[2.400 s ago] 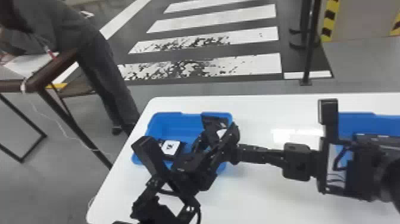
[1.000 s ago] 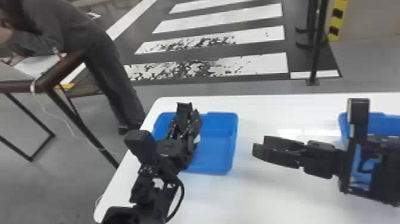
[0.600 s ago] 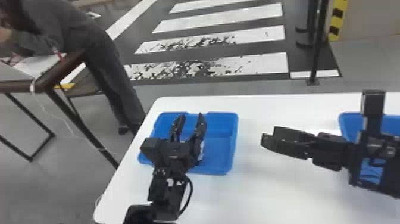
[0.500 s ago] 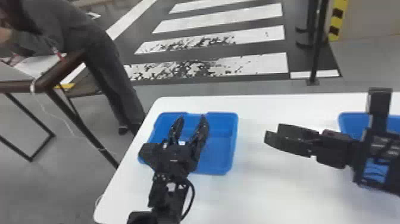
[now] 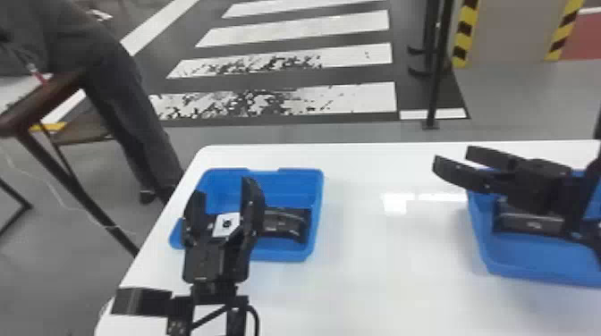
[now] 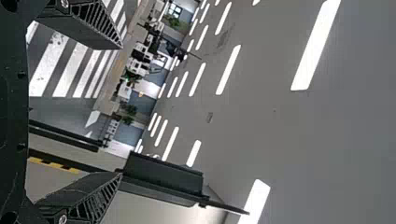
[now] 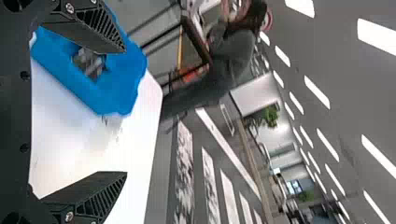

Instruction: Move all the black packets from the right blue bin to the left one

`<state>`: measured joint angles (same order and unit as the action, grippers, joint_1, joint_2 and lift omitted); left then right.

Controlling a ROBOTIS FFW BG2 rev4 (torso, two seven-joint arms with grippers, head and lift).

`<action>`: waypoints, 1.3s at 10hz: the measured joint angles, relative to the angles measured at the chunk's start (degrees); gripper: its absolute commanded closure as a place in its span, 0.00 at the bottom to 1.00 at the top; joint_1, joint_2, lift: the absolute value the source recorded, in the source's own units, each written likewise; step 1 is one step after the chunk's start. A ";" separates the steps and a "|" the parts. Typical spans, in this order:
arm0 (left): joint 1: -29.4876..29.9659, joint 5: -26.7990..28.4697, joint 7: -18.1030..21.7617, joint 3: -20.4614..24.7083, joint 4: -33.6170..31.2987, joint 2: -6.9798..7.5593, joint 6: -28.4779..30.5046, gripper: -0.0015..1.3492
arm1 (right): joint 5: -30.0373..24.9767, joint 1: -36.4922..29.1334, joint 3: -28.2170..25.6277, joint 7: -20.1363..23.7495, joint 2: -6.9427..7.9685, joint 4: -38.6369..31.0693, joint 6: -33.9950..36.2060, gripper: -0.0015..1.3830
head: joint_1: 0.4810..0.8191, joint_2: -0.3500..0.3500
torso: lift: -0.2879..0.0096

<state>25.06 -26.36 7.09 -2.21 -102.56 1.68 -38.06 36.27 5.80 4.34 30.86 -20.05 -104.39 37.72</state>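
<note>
Near the white table's (image 5: pixel 380 277) far left corner, the left bin (image 5: pixel 281 256) is blue, with a black packet (image 5: pixel 286 223) and a white square (image 5: pixel 220 226) bearing a dark round mark. Blue also colours the right bin (image 5: pixel 523 274); beyond the far edge, the dark floor (image 5: pixel 264 80) has white stripes.

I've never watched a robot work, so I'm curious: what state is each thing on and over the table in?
Left bin: upright, holding packets
White-labelled packet: in the left bin, label showing
Black packet on its right: lying in the left bin
Right bin: upright, at least one black packet inside
Left gripper: jaws open, empty
Right gripper: jaws open, empty
</note>
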 measured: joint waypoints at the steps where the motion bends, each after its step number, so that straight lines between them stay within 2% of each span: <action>1: 4.39 -0.41 0.28 -0.63 -6.28 -0.41 2.03 0.04 | -4.59 -1.06 -4.16 -1.30 0.46 -0.78 0.83 0.08 | 0.63 0.69 | 0.50; 3: 11.37 -0.48 0.93 -1.77 -15.65 -0.11 7.33 0.04 | -12.54 -3.27 -11.11 -2.84 1.12 -1.47 2.68 0.08 | 0.63 0.51 | 0.50; 4: 12.54 -0.52 1.30 -1.90 -17.13 0.00 8.55 0.04 | -14.85 -5.52 -13.70 -5.08 1.48 -2.85 3.25 0.08 | 0.63 0.46 | 0.50; 6: 12.95 -0.74 2.07 -1.48 -17.58 -0.08 10.25 0.04 | -16.00 -12.29 -16.14 -11.54 2.68 -7.97 3.46 0.08 | 0.63 0.38 | 0.50; 7: 13.09 -1.64 3.13 -1.38 -17.60 -0.09 12.39 0.04 | -16.05 -14.14 -17.38 -12.42 3.49 -7.36 2.73 0.08 | 0.63 0.37 | 0.50; 10: 13.10 -2.28 3.55 -1.42 -17.60 -0.09 15.71 0.04 | -16.63 -12.93 -17.90 -12.98 4.23 1.15 -1.43 0.07 | 0.63 0.28 | 0.50; 13: 13.11 -1.01 3.55 -0.89 -17.61 -0.18 16.65 0.04 | -16.83 -6.40 -13.92 -10.96 4.28 11.43 -4.69 0.07 | 0.63 0.32 | 0.50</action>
<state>38.17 -27.38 10.63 -3.09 -120.17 1.49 -21.41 19.44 -0.60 -9.58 19.90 -15.78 -92.97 33.03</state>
